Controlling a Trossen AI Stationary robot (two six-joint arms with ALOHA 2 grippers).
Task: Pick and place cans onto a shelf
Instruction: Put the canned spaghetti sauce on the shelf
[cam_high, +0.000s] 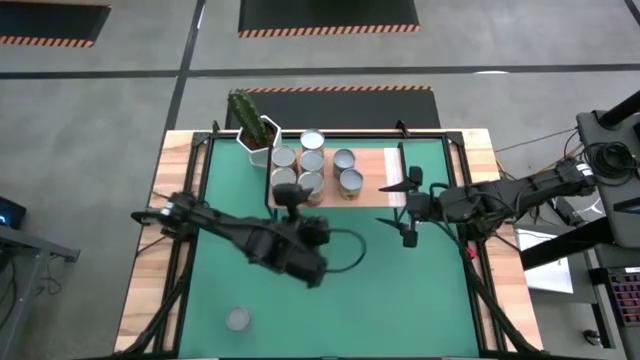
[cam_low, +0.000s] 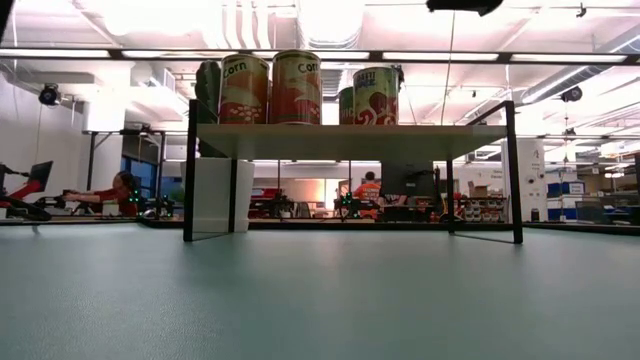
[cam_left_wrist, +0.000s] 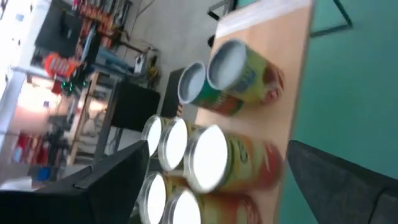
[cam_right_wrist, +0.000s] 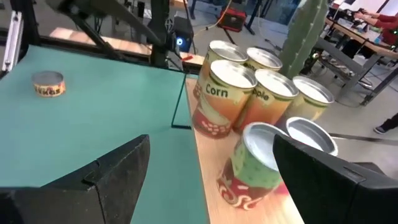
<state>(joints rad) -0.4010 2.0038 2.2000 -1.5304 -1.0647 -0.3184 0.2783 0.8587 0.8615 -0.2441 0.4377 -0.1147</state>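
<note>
Both end effectors were open and empty at that point. Left end effector (cam_high: 291, 197) sat right by the shelf's (cam_high: 375, 190) near edge, fingers (cam_left_wrist: 93, 186) spread wide just short of the closest of the cans (cam_high: 311, 184), not touching it. Right end effector (cam_high: 409, 208) hovered at the pale striped end of the shelf, also gaping, with the can pair (cam_right_wrist: 255, 165) just beyond its fingers (cam_right_wrist: 93, 180). Seven cans stood upright on the wood top: five bunched beside the cactus pot (cam_high: 259, 137), two more near the middle. One last can (cam_high: 237, 319) was still down on the green mat (cam_high: 400, 290) of the table, well apart from everything, toward the front on my left side.
</note>
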